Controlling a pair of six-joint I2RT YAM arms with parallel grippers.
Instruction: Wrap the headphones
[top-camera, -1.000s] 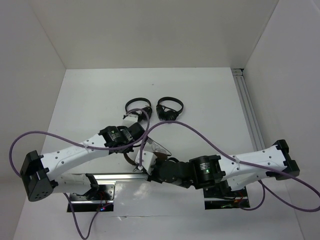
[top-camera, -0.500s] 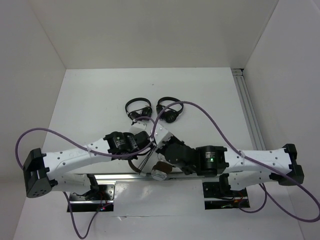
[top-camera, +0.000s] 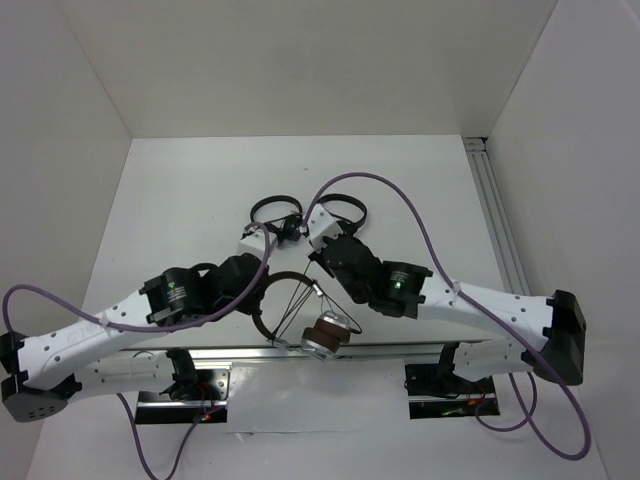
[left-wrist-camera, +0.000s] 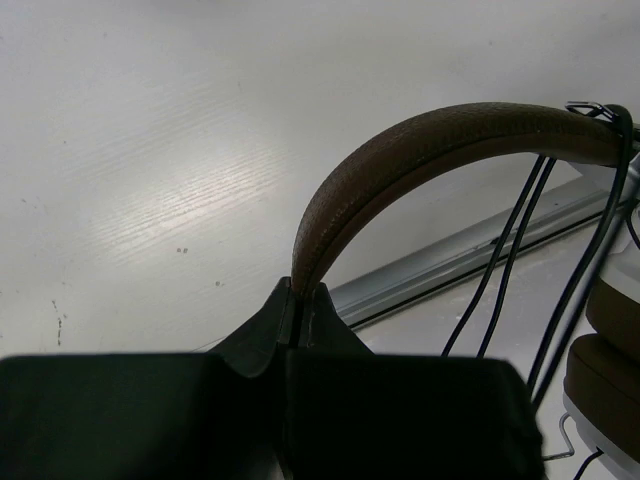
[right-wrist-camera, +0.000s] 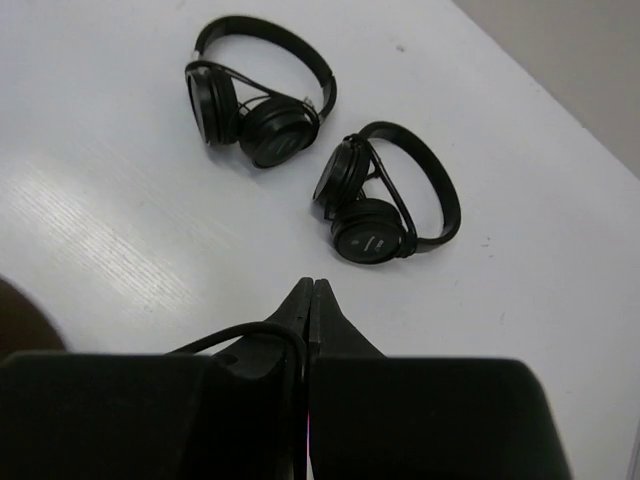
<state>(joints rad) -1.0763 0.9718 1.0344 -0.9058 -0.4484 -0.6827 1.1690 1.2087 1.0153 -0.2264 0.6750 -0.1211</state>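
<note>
The headphones (top-camera: 325, 337) hang just above the table's near edge, with a brown headband (left-wrist-camera: 420, 140), brown cushions (left-wrist-camera: 610, 370) and silver earcups. My left gripper (top-camera: 262, 291) is shut on the middle of the headband and holds it up; the band comes out of its jaws in the left wrist view (left-wrist-camera: 300, 292). Thin black cable strands (left-wrist-camera: 510, 260) run from the headband's far end down past the earcups. My right gripper (top-camera: 316, 252) is shut on the black cable (right-wrist-camera: 250, 328), which loops into its jaws, just beyond the headband.
Two small all-black headphones (top-camera: 275, 213) (top-camera: 340, 215) lie on the table just beyond my right gripper, also in the right wrist view (right-wrist-camera: 255, 95) (right-wrist-camera: 385, 200). A metal rail (top-camera: 230, 352) runs along the near edge below the headphones. Another rail (top-camera: 497, 220) lines the right wall.
My right gripper has swung from the near rail up toward the black headphones, drawing the cable with it. My left arm has risen a little, and the silver earcup now hangs in view.
</note>
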